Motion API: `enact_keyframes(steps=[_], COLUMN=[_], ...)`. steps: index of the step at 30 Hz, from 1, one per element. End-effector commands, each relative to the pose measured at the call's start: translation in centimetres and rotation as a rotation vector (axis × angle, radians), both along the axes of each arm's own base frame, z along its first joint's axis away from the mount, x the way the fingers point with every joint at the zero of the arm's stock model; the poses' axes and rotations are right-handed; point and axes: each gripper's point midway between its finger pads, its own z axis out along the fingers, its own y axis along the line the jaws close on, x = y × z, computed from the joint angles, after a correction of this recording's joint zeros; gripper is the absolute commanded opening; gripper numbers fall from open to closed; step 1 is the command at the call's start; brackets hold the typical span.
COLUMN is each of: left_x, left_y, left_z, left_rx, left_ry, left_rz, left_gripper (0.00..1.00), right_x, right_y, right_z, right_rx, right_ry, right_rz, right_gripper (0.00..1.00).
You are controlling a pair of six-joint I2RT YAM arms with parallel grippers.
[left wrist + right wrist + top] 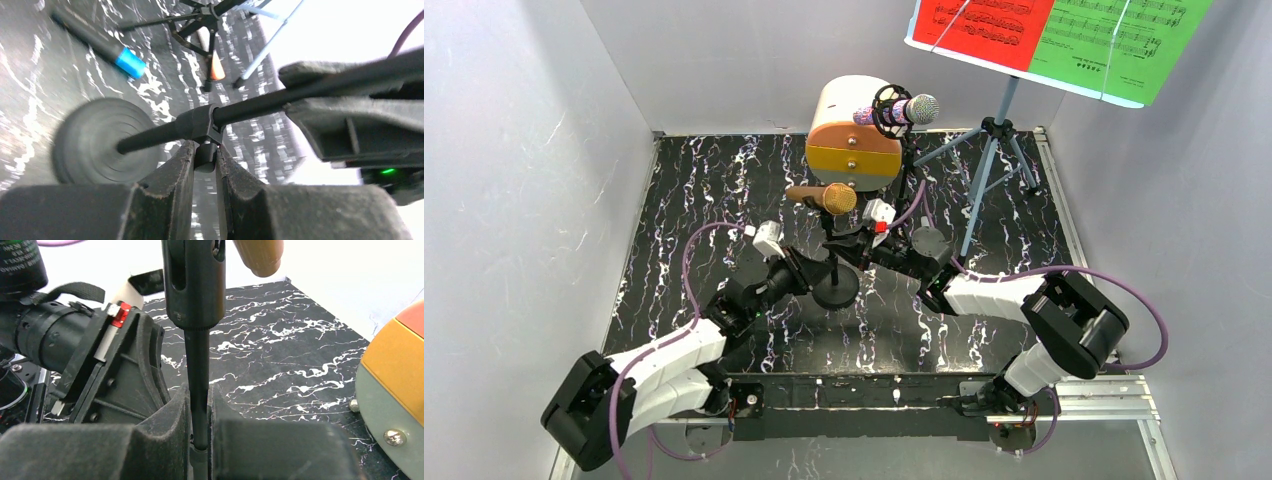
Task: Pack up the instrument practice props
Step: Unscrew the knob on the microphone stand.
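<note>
"Which bit of the packing were they on when you looked in?"

"The gold one's stand, I'd say. The gold microphone sat on top of the black stand in the middle of the tabletop, just in front of the round cabinet. Both arms had hold of the pole."

"Holding it how?"

"The left fingers were pinching the small knob on the collar, about midway up the pole. The right fingers were pinching the pole higher up, under the clip that carried the microphone. Neither pair was spread."

"And next?"

"My guess: one arm steadies while the other draws the pole apart at that collar, or slides it shorter. That would want a pull straight along the pole, or the microphone might tip out. The rest looked untouched: the purple microphone up by the cabinet, and the red and green sheets on the pale-blue tripod at the back right."
</note>
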Motion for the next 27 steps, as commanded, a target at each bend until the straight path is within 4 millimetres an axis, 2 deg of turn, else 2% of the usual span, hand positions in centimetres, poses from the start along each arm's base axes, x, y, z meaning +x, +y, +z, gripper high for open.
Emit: enact_keyframes(steps=[1,6,10,17,23,27], left_x=[0.7,0.7,0.8,0.1,-0.7,-0.6], left_y=[0.1,-0.3,0.9,2.0,2.1,2.2], left_z=[1.0,1.4,1.8,0.6,-0.3,-0.1], left_rx=[-0.458,-0.680,-0.836,-0.773,-0.683,-0.585], left_ry=[0.335,0.503,0.546,0.516,0.504,0.457], left_rz=[0.148,0.180,0.239,0.264,0.243,0.236], left_gripper=[0.00,0.00,0.01,0.34,0.49,0.52], right_x=[-2.8,-2.7,-2.8,-3.1,-3.4,-3.4], right_y=[0.3,0.3,0.3,-0.1,-0.1,-0.4], right_z=[-7.2,-7.2,-7.3,-7.1,-7.0,-7.8], right_rx=[-0.187,-0.192,-0.194,-0.157,-0.140,-0.133], right_ry=[0.174,0.165,0.162,0.137,0.123,0.114], right_rz=[0.090,0.081,0.082,0.082,0.089,0.084], right_gripper=[0.01,0.01,0.01,0.01,0.01,0.01])
